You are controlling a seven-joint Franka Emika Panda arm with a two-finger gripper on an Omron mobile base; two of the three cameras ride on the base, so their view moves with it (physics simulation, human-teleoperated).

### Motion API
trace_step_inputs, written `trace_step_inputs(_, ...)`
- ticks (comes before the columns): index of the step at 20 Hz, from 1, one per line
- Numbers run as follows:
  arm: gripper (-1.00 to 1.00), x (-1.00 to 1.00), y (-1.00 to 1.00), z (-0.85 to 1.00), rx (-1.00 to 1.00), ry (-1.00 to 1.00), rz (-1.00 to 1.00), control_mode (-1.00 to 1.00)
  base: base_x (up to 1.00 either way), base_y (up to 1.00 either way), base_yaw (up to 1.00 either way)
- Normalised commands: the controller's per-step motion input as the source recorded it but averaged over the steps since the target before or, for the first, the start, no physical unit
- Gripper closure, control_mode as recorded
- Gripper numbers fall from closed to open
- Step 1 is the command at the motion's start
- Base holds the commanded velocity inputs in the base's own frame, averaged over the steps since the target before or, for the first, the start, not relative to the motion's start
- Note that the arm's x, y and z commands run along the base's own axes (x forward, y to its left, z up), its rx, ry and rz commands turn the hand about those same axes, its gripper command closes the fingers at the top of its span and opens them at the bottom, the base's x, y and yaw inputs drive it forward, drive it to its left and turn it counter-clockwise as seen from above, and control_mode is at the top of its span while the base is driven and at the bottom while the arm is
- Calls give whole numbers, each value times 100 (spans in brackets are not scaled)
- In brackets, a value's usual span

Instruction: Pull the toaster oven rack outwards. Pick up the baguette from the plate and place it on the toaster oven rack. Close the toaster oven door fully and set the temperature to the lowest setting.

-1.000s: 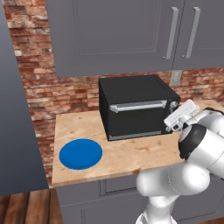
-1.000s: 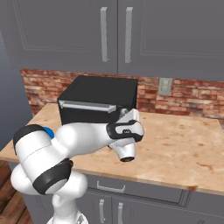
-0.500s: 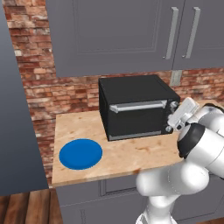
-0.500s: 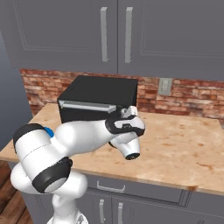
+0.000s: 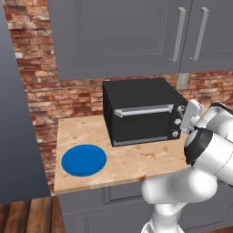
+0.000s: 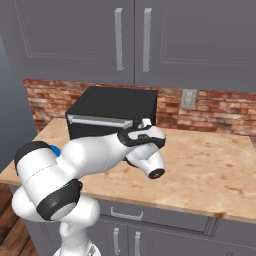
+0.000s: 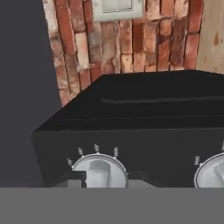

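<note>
The black toaster oven (image 5: 141, 98) stands on the counter against the brick wall. Its door (image 5: 141, 125) is up and shut, the silver handle (image 5: 143, 110) running along its top edge, so the rack is hidden. My gripper (image 5: 183, 119) is at the knob strip on the oven's right front. In the hand view a round silver knob (image 7: 99, 169) sits between the two dark fingertips (image 7: 75, 178), and my gripper (image 7: 107, 177) is shut on it. A second knob (image 7: 212, 173) shows beside it. The blue plate (image 5: 84, 160) lies empty at the counter's front left. The baguette is out of view.
Grey wall cabinets (image 5: 136, 32) hang above the oven. A wall outlet (image 6: 188, 98) sits on the brick to the oven's right. Bare wooden counter (image 6: 210, 160) stretches to the right of the oven. A tall grey panel (image 5: 18, 113) bounds the counter's left end.
My hand has rolled a little while staying at the knob strip, and my wrist end has swung slightly right in the right base view. Oven and plate have not moved.
</note>
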Motion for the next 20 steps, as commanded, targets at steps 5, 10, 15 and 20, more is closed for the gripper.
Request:
trace_step_inputs(5, 100, 2, -10, -17, -42, 0, 2, -100, 0, 0, 0)
trace_step_inputs(10, 100, 13, -30, -11, -40, 0, 4, -100, 0, 0, 0)
trace_step_inputs(15, 100, 22, -27, -12, -37, 0, 8, -100, 0, 0, 0)
trace_step_inputs(20, 100, 30, -18, -14, -31, 0, 13, -100, 0, 0, 0)
